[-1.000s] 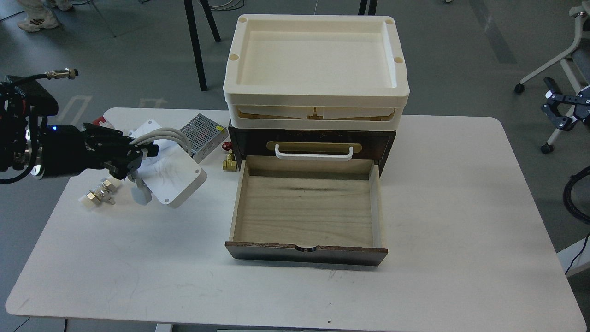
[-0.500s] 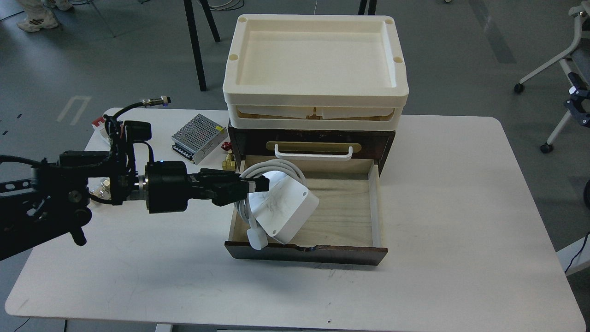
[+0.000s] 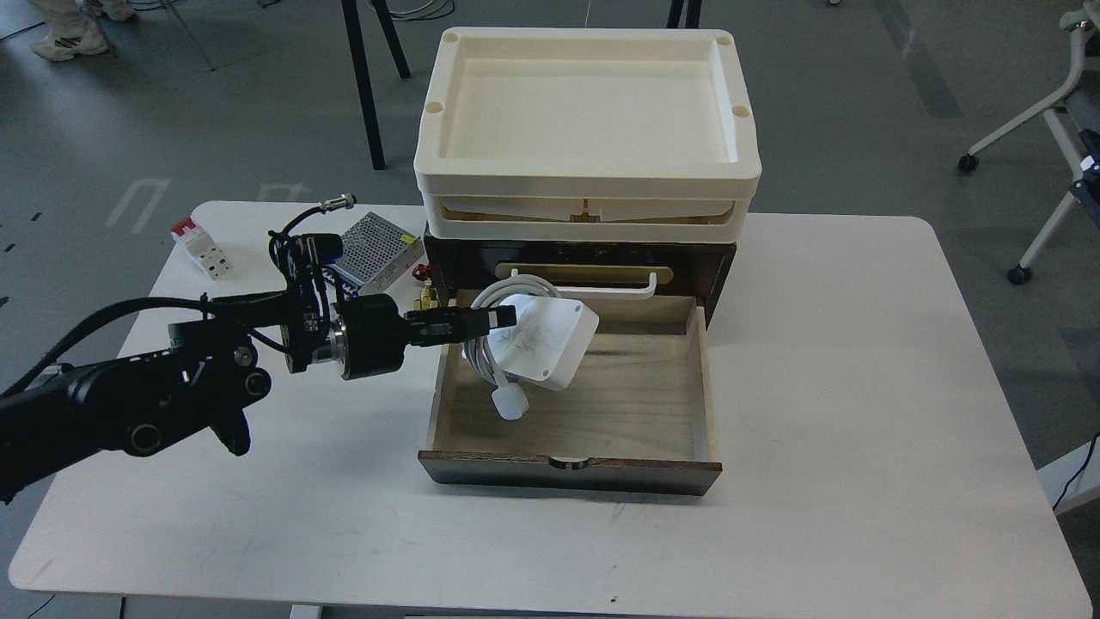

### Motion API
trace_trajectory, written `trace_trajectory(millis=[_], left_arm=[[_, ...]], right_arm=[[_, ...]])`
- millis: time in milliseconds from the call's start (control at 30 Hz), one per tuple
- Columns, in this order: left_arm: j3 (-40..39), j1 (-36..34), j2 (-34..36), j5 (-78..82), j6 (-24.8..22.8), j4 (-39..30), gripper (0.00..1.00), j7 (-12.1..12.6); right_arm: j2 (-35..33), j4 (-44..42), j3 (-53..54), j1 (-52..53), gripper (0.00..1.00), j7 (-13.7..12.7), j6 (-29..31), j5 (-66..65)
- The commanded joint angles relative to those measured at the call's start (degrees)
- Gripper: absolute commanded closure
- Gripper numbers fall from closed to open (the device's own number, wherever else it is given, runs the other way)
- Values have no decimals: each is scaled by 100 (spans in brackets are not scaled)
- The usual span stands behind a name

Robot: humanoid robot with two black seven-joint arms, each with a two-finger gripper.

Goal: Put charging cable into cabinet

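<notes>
The charging cable point(image 3: 546, 344), a flat white power brick with a pale cord looped round it, hangs tilted over the back left of the open drawer. My left gripper point(image 3: 503, 320) is shut on it at its left edge, reaching in from the left above the drawer's side wall. The cord's plug end point(image 3: 509, 402) dangles down toward the drawer floor. The cabinet point(image 3: 584, 258) is a small dark brown chest with a white handle; its lower drawer point(image 3: 636, 404) is pulled out, with a light wood floor. My right gripper is mostly out of view, just showing at the right edge.
A cream plastic tray point(image 3: 588, 185) sits on top of the cabinet. A mesh-topped metal power supply point(image 3: 375, 249), a small red-and-white breaker point(image 3: 199, 248) and a brass fitting point(image 3: 424, 299) lie on the white table point(image 3: 859, 387) left of the cabinet. An office chair point(image 3: 1057, 129) stands at far right.
My left gripper carried the charging cable from above the table's left side rightward over the drawer, then further back toward the cabinet front. The right gripper has mostly left the view at the right edge.
</notes>
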Motion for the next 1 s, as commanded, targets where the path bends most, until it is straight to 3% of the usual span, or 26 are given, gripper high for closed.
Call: trace_trajectory(millis=[0, 100, 200, 267, 300, 333, 367, 433, 600, 767, 967], left_arm=[[59, 120, -213, 10, -7, 222, 99, -1], [59, 261, -433, 54, -7, 372, 95, -1], [51, 288, -486, 45, -16, 398, 79, -1], [25, 288, -495, 10, -34, 398, 57, -1], [-19, 288, -495, -16, -34, 390, 33, -1], [-54, 288, -495, -51, -25, 390, 20, -1], [-81, 279, -504, -95, -51, 390, 18, -1], [-160, 226, -486, -157, -78, 381, 3, -1], [-458, 243, -31, -183, -235, 311, 1, -1], [-1002, 314, 1049, -436, -1341, -277, 1, -1], [-1899, 498, 2150, -3710, -1419, -490, 1, -1]], right_arm=[[-2, -8, 9, 1, 0, 0, 0, 0], [-2, -8, 1, 1, 0, 0, 0, 0], [-2, -8, 0, 1, 0, 0, 0, 9], [-2, -8, 0, 1, 0, 0, 0, 9], [-2, -8, 0, 1, 0, 0, 0, 9], [-2, -8, 0, 1, 0, 0, 0, 9], [-2, -8, 0, 1, 0, 0, 0, 9], [-2, 1, 9, 1, 0, 0, 0, 9], [7, 10, 88, 1, 0, 0, 0, 9], [33, 19, 150, 9, 0, 0, 0, 0], [226, 98, 220, 246, 0, 0, 0, -35]])
